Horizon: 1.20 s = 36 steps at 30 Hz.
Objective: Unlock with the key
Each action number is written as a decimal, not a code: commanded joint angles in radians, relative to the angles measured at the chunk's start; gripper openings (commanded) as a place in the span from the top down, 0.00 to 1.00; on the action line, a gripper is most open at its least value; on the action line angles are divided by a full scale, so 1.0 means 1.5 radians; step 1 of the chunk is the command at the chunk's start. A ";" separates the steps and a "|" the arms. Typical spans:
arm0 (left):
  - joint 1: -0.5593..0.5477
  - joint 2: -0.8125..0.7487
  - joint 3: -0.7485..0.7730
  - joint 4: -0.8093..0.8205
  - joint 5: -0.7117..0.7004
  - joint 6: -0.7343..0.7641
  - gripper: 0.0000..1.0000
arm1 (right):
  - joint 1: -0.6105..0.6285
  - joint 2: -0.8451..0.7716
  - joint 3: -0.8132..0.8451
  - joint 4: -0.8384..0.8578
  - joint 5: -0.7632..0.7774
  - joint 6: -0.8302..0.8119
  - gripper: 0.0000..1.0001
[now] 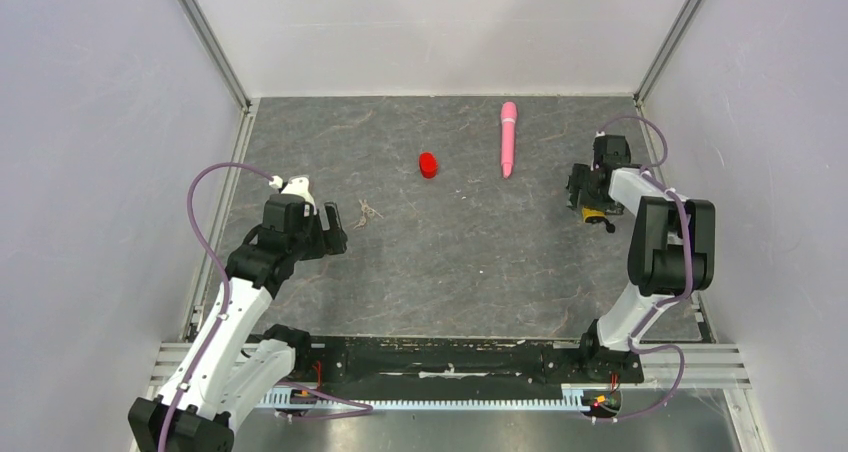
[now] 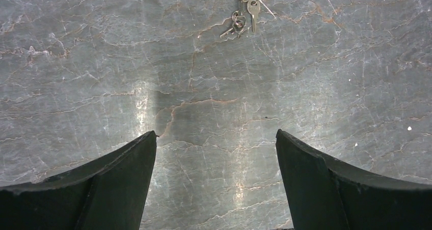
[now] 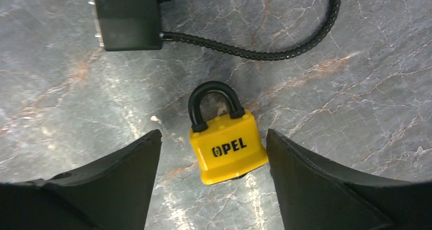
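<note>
A bunch of small silvery keys point(image 2: 244, 13) on a ring lies on the grey table, seen also in the top view point(image 1: 366, 213). My left gripper point(image 2: 216, 138) is open and empty, just short of the keys, which lie ahead of its fingertips. The yellow padlock point(image 3: 227, 146) with a black shackle lies flat on the table at the right; it shows in the top view point(image 1: 594, 212). My right gripper point(image 3: 214, 136) is open with its fingers on either side of the padlock, the right finger close to its side, not gripping it.
A black cord with a block end point(image 3: 127, 16) lies just beyond the padlock. A pink pen-like stick point(image 1: 508, 138) and a small red cap point(image 1: 428, 164) lie at the back of the table. White walls and metal rails bound the table.
</note>
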 commanded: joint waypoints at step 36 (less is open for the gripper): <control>-0.002 0.014 0.000 0.032 0.028 -0.001 0.08 | 0.434 -0.149 -0.113 -0.013 0.054 0.309 1.00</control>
